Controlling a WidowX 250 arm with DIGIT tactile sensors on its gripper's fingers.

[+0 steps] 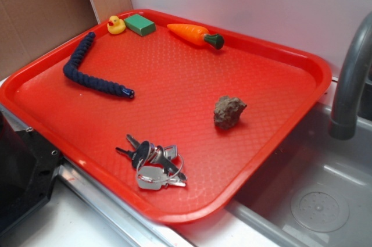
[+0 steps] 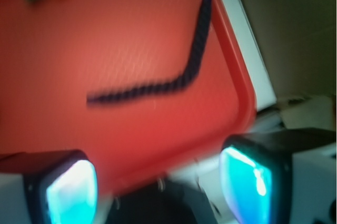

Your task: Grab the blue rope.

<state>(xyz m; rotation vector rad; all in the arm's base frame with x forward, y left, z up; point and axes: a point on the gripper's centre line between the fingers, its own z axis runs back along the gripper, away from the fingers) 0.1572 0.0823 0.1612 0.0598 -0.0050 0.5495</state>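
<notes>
On the red tray [image 1: 279,136], blue rope [image 1: 87,72] lies bent; no writing legible.

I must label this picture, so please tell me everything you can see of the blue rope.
The blue rope is a short, thick, dark navy piece of twisted strands, probably soft fibre. It lies flat on the red tray, bent near its middle, near the tray's left rim. Nothing else touches it; the open gripper is apart from it.
</notes>
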